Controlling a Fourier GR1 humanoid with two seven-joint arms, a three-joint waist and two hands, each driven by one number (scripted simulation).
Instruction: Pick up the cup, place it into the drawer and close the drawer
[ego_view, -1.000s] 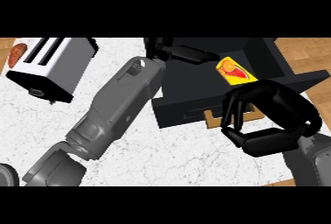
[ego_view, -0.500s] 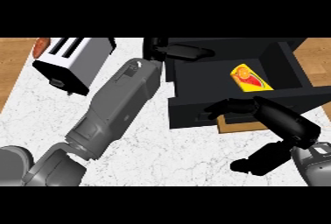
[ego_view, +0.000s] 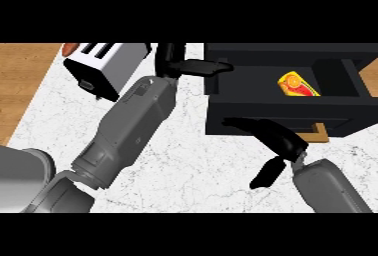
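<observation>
The right hand (ego_view: 277, 142) comes in from the lower edge, fingers loosely spread and holding nothing, their tips against the front of the open black box-shaped drawer (ego_view: 284, 112). Just beyond them, inside it, lies the yellow-and-red cup (ego_view: 297, 85). Farther left, the left hand (ego_view: 193, 66) rests open beside the silver slotted toaster (ego_view: 103, 67).

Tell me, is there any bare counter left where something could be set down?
Yes: bare marble lies between the left forearm and the right hand, below the black drawer. A second patch lies left of that forearm, under the toaster. It is crowded up top, where the left hand nears the drawer holding the cup.
</observation>
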